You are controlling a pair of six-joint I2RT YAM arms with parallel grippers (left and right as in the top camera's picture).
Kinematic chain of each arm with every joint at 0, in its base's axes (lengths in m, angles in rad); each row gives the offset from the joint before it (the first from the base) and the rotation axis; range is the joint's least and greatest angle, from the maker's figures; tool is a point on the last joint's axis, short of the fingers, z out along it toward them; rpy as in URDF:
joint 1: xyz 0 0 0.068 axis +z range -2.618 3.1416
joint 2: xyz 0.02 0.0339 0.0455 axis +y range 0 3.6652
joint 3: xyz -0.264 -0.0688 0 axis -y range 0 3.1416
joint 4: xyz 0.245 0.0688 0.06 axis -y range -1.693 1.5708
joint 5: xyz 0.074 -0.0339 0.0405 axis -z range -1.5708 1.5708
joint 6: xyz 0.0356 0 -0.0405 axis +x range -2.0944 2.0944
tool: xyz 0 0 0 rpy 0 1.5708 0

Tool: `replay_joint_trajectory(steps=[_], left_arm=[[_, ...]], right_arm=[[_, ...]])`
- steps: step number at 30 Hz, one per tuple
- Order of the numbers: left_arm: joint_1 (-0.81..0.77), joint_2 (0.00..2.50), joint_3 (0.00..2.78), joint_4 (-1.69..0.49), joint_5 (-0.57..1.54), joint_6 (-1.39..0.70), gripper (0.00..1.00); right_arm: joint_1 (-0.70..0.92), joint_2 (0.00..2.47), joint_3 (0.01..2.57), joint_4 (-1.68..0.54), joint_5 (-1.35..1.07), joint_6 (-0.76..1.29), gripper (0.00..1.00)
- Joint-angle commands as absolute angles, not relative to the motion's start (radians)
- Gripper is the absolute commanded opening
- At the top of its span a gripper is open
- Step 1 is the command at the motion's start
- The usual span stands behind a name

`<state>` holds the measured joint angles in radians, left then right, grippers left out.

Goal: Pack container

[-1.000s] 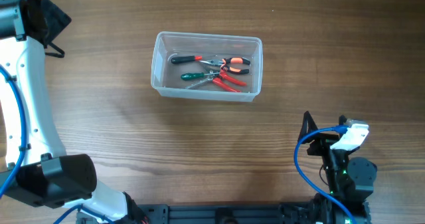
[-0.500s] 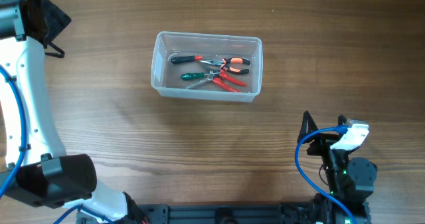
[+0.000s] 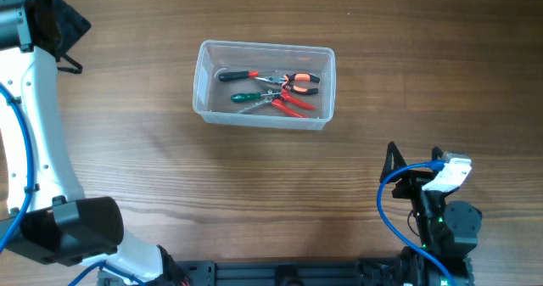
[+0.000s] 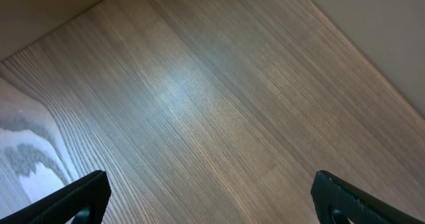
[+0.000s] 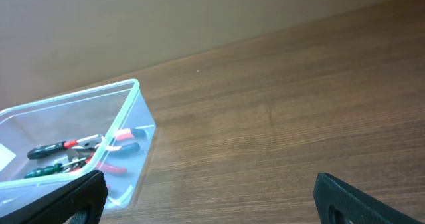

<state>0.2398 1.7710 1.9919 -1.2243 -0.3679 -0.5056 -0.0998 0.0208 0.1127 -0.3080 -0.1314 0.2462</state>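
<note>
The clear plastic container (image 3: 202, 82) sits on the wooden table at upper centre. Inside lie several hand tools: red-handled pliers (image 3: 292, 105), orange-and-black pliers (image 3: 299, 83), a green-handled screwdriver (image 3: 247, 96) and a red-and-black screwdriver (image 3: 237, 75). The container also shows at the left of the right wrist view (image 5: 126, 104). My right gripper (image 3: 416, 160) is open and empty near the front right, well away from the container; its fingers spread wide in the right wrist view (image 5: 209, 197). My left gripper (image 4: 209, 197) is open over bare table at the far left corner.
The left arm's white link (image 3: 38, 125) and blue cable run down the left side. The right arm's base (image 3: 445, 222) sits at the front right. The table's far edge (image 4: 60, 24) shows in the left wrist view.
</note>
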Motion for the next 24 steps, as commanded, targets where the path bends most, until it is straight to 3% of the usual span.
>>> replay_joint_trajectory(steps=[1,13,20,24], left_arm=[[0.227,1.710,1.998,-1.224,-0.366,-0.501,1.00],[0.022,1.247,1.706,-1.113,-0.410,-0.501,1.00],[0.009,0.981,1.203,-0.601,-0.147,-0.459,1.00],[0.009,0.827,0.880,-0.308,-0.125,-0.398,1.00]], right_arm=[[-0.095,0.002,0.112,-0.300,-0.147,0.263,1.00],[-0.095,0.002,0.112,-0.300,-0.147,0.262,1.00],[-0.095,0.002,0.112,-0.300,-0.147,0.262,1.00],[-0.095,0.002,0.112,-0.300,-0.147,0.262,1.00]])
